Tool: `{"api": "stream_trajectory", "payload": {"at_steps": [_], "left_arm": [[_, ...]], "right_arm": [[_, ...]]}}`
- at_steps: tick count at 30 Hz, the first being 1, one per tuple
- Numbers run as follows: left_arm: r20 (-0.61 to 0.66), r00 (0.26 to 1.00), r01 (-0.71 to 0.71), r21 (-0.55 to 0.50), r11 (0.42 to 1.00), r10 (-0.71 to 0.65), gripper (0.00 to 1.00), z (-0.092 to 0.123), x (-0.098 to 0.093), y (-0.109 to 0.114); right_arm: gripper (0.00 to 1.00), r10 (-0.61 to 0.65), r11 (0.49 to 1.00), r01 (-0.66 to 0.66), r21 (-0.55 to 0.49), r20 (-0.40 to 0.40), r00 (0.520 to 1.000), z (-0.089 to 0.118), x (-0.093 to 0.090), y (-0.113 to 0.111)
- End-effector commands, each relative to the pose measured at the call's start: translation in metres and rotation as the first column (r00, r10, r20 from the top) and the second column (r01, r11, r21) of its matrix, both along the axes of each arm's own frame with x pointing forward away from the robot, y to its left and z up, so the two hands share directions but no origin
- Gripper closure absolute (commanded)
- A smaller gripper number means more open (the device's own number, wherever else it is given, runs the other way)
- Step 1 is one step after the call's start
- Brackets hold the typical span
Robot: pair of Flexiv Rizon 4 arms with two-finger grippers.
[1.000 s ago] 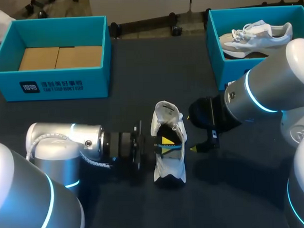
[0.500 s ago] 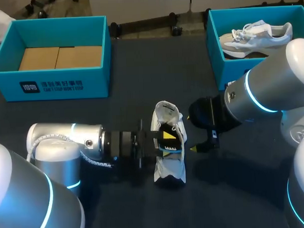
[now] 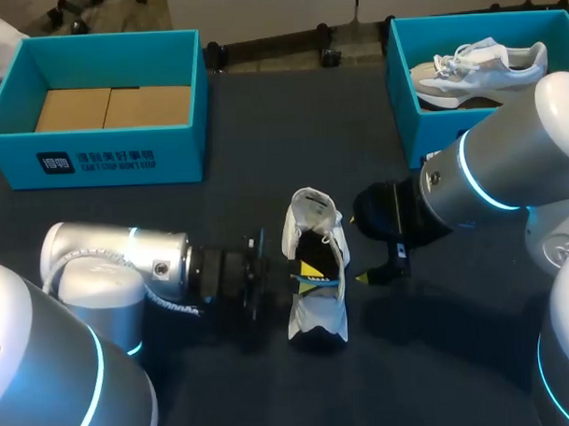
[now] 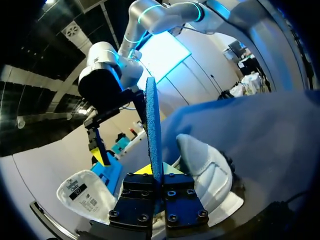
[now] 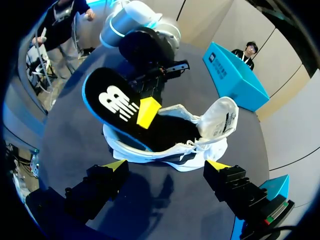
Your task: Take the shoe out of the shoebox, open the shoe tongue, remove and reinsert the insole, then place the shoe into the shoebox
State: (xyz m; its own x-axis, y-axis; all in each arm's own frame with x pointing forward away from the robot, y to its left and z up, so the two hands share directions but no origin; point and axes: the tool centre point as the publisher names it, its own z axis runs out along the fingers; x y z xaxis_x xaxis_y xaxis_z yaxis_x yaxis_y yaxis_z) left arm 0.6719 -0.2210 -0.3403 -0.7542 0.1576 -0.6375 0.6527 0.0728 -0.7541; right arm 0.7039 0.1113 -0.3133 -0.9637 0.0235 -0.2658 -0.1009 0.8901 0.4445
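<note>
Black foam insole [image 5: 112, 102], pinched in left hand [image 5: 148, 112], being worked into white lace-up sneaker [image 5: 172, 155]; right hand [image 5: 166, 166] spread; reinsertion under way.

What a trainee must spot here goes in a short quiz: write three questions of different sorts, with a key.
1. True or false: the right claw is shut on the unboxed shoe.
2. What does the left claw grip? A) a lace B) the insole C) a box lid
3. Fill in: the other shoe lies in the shoebox on the robot's ____ side.
Key: 1 false, it stands open beside it; 2 B; 3 right.
</note>
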Motion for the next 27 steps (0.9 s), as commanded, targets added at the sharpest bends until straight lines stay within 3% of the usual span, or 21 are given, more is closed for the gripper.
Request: {"api": "stream_trajectory", "payload": {"at_steps": [1,10,11,12,22,24,25,27], "left_arm": [[0.02,1.0,0.005,0.032,0.999,-0.006,1.0,-0.006,0.011,-0.01],[0.041,0.999,-0.013,0.037,0.999,0.011,0.99,-0.006,0.018,-0.01],[0.039,0.999,-0.016,0.029,0.999,0.014,0.66,-0.004,0.017,-0.008],[0.034,0.999,-0.016,0.017,1.0,0.015,0.52,0.0,0.015,-0.007],[0.034,0.999,-0.006,-0.019,1.0,0.007,0.65,0.019,0.001,-0.002],[0.033,0.999,-0.003,-0.02,1.0,0.004,0.77,0.019,-0.001,-0.001],[0.031,1.0,0.003,-0.017,1.0,-0.002,0.95,0.018,-0.002,-0.001],[0.033,0.999,0.01,0.002,1.0,-0.01,1.0,0.013,-0.001,-0.002]], "right_arm": [[0.0,-0.002,1.0,0.002,-0.002,0.003,1.0,0.0,-0.002,0.0],[0.0,-0.002,1.0,0.002,-0.002,0.003,1.0,0.0,-0.002,0.0],[0.0,-0.002,1.0,0.002,-0.002,0.003,1.0,0.0,-0.002,0.0],[0.0,-0.002,1.0,0.002,-0.002,0.003,1.0,0.0,-0.002,0.0],[0.0,-0.002,1.0,0.002,-0.002,0.003,1.0,0.0,-0.002,0.0],[0.0,-0.002,1.0,0.002,-0.002,0.003,1.0,0.0,-0.002,0.0],[0.0,-0.002,1.0,0.002,-0.002,0.003,1.0,0.0,-0.002,0.0],[0.0,-0.002,1.0,0.002,-0.002,0.003,1.0,0.0,-0.002,0.0]]}}
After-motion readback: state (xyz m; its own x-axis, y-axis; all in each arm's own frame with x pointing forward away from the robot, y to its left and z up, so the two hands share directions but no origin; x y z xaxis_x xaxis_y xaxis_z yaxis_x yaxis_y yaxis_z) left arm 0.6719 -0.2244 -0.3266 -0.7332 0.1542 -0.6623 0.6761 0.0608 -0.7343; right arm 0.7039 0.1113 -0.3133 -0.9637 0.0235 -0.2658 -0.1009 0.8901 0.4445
